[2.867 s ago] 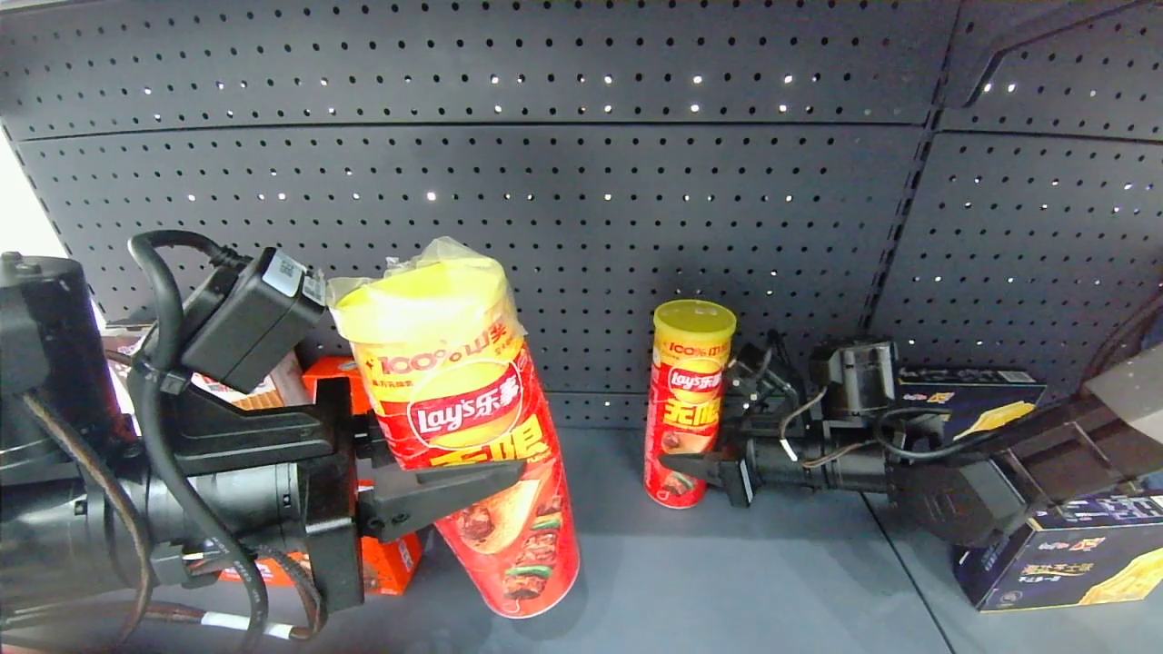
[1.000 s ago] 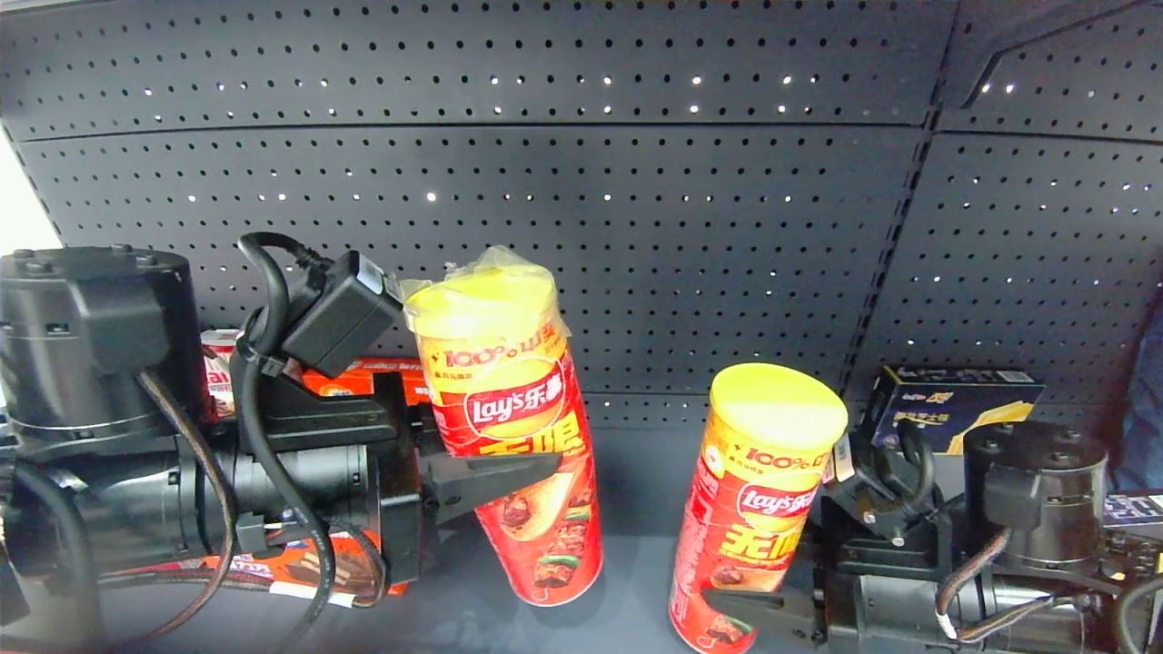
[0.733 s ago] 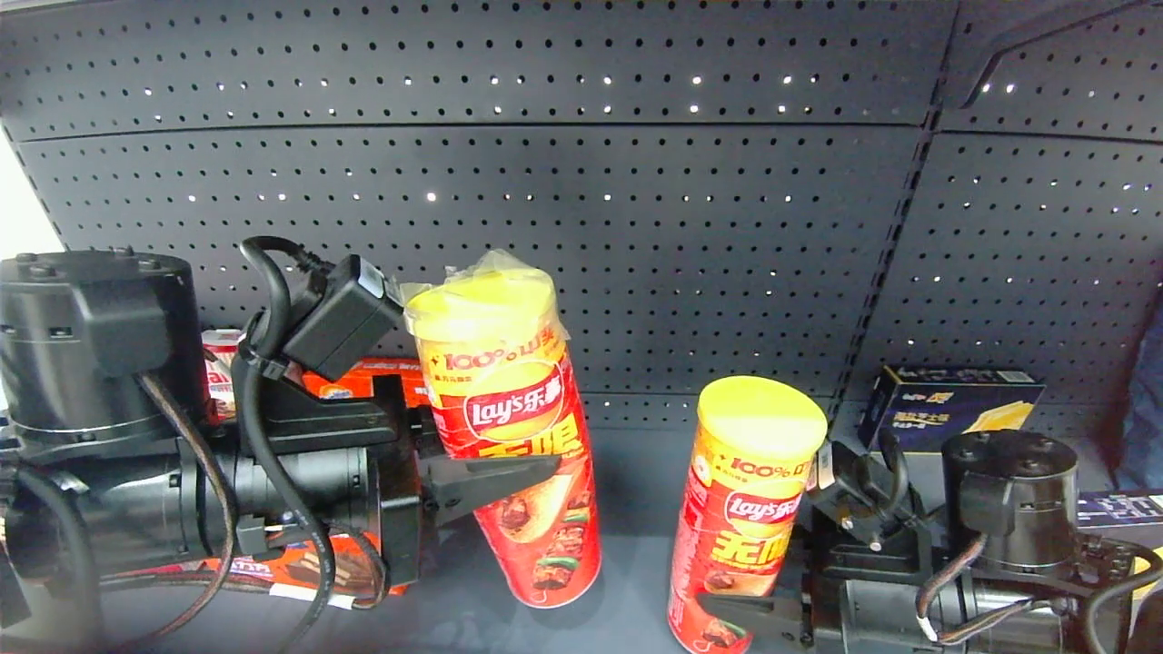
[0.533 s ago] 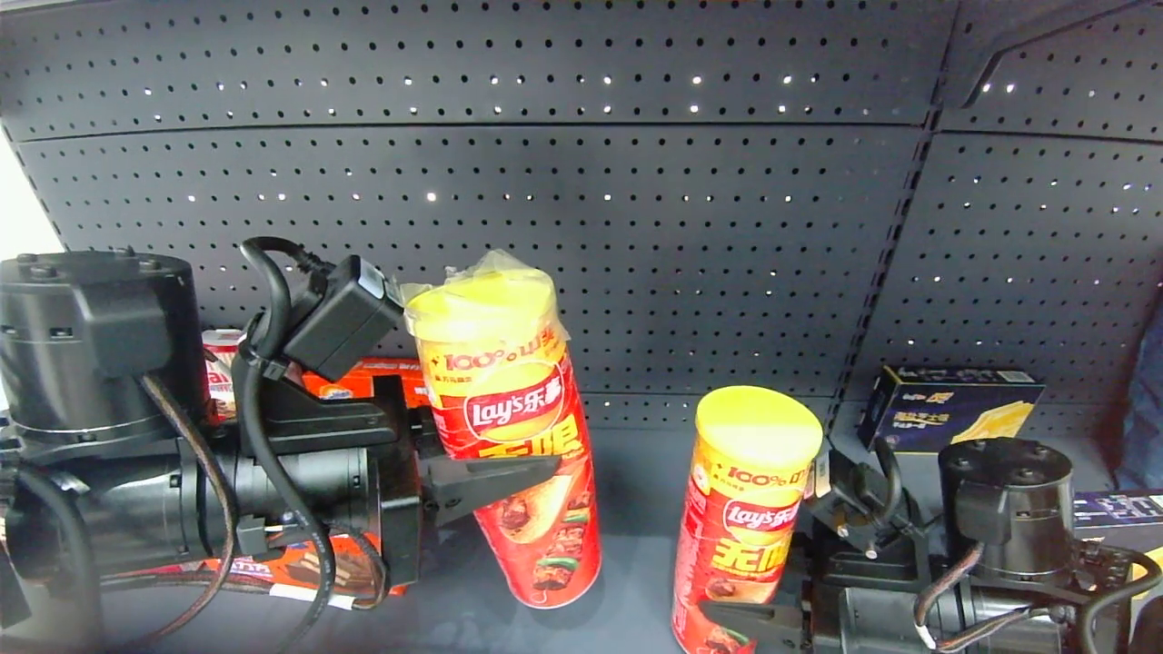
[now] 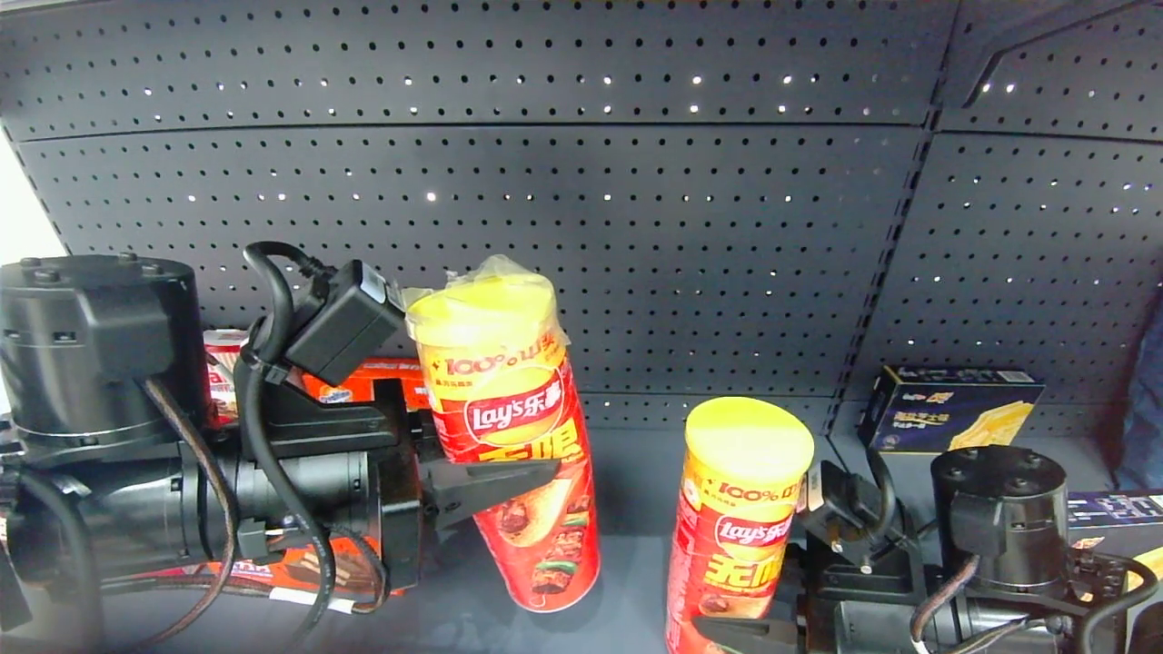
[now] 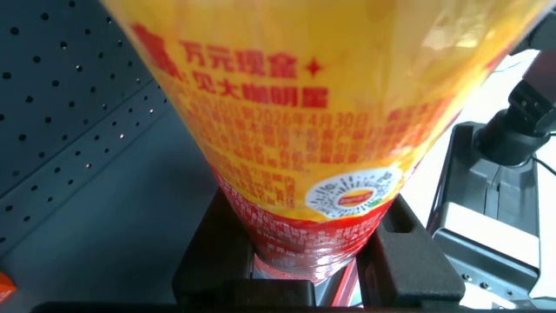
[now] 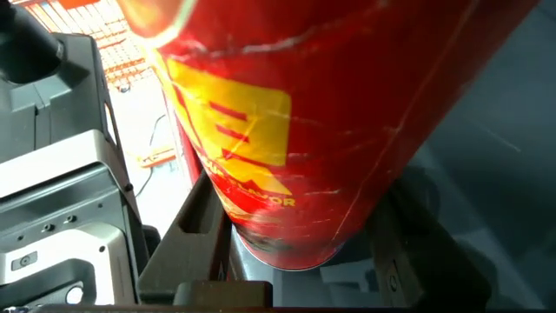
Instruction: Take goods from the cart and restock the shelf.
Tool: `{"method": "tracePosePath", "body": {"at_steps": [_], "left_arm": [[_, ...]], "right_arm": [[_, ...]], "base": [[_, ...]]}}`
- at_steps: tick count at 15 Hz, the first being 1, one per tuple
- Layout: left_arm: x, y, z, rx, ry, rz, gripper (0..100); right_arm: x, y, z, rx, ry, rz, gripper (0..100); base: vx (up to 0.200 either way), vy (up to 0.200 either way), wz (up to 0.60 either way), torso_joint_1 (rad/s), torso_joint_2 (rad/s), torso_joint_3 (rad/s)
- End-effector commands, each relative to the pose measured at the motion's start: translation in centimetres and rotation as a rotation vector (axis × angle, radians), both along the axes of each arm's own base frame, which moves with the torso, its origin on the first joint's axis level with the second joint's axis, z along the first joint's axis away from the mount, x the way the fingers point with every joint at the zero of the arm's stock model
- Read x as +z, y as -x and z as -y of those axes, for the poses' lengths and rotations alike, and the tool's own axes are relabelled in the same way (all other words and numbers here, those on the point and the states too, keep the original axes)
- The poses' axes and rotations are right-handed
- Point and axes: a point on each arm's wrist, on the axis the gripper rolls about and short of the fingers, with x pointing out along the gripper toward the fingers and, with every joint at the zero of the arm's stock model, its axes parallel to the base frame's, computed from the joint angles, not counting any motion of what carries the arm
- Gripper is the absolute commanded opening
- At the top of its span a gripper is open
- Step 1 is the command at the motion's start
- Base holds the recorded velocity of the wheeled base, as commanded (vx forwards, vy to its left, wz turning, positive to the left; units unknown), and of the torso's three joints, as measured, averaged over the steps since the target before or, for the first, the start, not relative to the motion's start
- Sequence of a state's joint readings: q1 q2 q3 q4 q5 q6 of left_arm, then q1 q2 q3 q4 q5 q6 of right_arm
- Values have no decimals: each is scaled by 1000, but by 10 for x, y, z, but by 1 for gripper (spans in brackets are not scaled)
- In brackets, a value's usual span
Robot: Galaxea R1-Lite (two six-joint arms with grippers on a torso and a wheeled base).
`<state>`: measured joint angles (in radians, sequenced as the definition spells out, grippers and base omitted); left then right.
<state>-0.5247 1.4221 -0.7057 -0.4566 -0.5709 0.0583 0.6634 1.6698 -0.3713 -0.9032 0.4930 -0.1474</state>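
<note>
Partway: left hand pinches a red, yellow-lidded chip tube tilted over the grey metal shelf; right hand pinches its twin, both unplaced.

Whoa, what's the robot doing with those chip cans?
It is stocking snacks on a store shelf. Each arm holds one red can with a yellow lid. The left claw grips the left chip can, which leans a bit with its bottom low by the shelf floor. The right claw grips the right chip can, nearer the front. Neither can is let go yet. A blue box and an orange box sit farther back.
</note>
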Motion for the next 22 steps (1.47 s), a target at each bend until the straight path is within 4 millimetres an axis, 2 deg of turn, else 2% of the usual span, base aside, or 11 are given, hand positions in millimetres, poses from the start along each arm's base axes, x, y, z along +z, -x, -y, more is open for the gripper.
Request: {"method": "tracePosePath", "body": {"at_steps": [1,2,3,8,12,22], "left_arm": [[-1,-1,0,0,-1,-2,0],[-1,-1,1,-1,-3,-5,0],[-1,-1,1,-2,-4,-3,0],[-1,-1,1,-2,-4,-3,0],[-1,-1,1,-2,-3,1,0],[-6,-4,3,-4,-14,-17,0]], "right_arm": [[-1,2,-3,15,1,-2,0],[-1,3,-4,15,5,-1,0],[-1,5,-5,11,10,1,100],[-2,8,-1,-17,19,7,100],[-3,6,13,-71,3,27,100],[-11,-7,13,-100,16,11,100]], "base": [[0,0,0,0,0,0],[0,0,0,0,0,0],[0,0,0,0,0,0],[0,0,0,0,0,0],[0,0,0,0,0,0],[0,0,0,0,0,0]]}}
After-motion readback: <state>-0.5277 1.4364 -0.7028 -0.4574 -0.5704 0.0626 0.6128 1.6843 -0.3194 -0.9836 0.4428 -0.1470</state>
